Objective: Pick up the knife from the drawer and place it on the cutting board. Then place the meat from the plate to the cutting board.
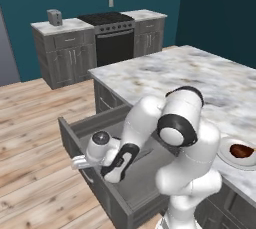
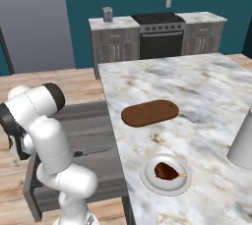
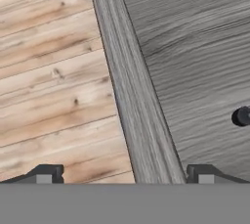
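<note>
— Where was the pincer [image 3: 124,174]?

— Over the front wall of the wide grey wood-grain drawer [image 1: 75,140], which stood pulled out from the marble-topped bench [image 2: 197,91]. Its two dark fingertips [image 3: 46,173] were spread wide, one over the pale plank floor [image 3: 49,71], the other over the drawer's bottom — gripping nothing.

— And the knife?

— The small dark-handled knife with a grey blade [image 2: 93,151] lay flat on the drawer bottom, beside the white arm [image 2: 49,145].

— The rest?

— The reddish-brown oval wooden cutting board [image 2: 149,112] lay bare on the bench. Near it, the round white plate [image 2: 147,177] carried the dark reddish-brown lump of meat [image 2: 166,171].
</note>
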